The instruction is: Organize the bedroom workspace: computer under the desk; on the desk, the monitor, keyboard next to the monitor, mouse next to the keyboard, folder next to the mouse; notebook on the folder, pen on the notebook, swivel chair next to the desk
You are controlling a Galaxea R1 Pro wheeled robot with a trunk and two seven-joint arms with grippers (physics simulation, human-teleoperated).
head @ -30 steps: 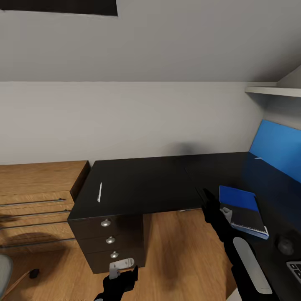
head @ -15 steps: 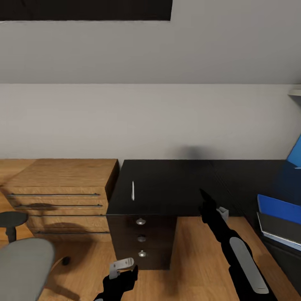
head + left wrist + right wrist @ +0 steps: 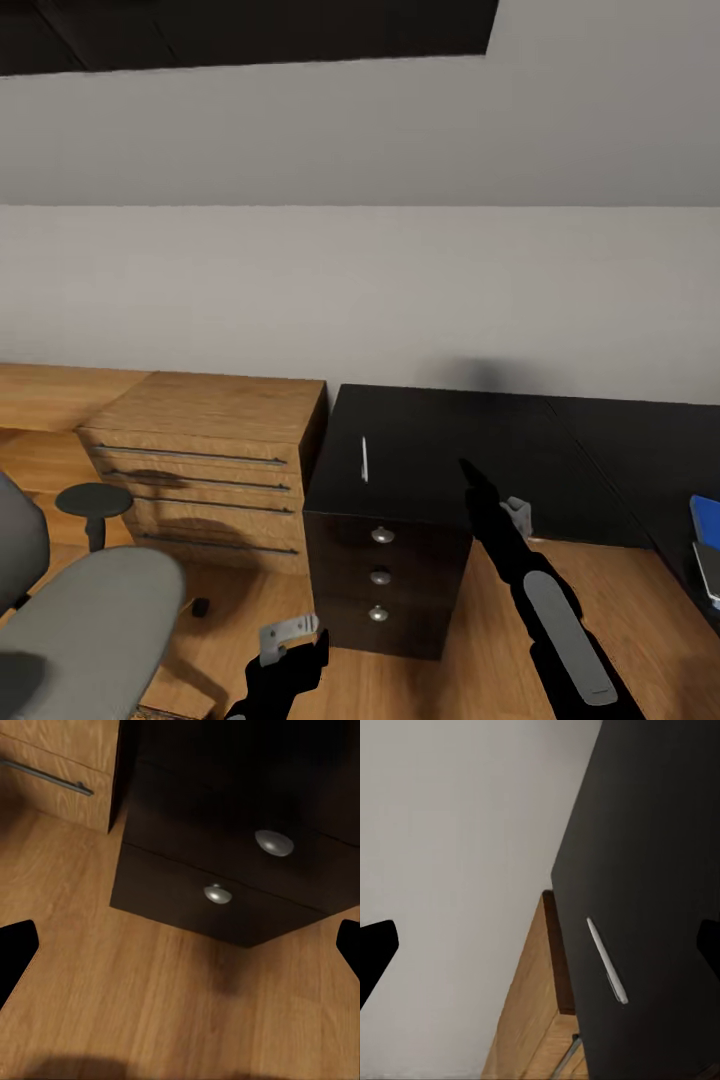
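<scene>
Meanwhile, the pen (image 3: 364, 459) lay alone on the black worktop (image 3: 450, 450), near the end above the three-drawer unit (image 3: 385, 580) and beside the wooden drawer chest (image 3: 205, 470). Both sets of fingers were spread wide and held nothing: the right gripper (image 3: 540, 949) hovered over the worktop with the pen below it, and the left gripper (image 3: 180, 949) hung low before the drawer knobs. At left stood the grey swivel chair (image 3: 80, 620) on the wooden floor (image 3: 480, 640).

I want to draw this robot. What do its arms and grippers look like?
Both arms are black. The right arm has a long light grey panel along its forearm. The left arm has a small light grey bracket near its wrist. The fingertips are plain black.
</scene>
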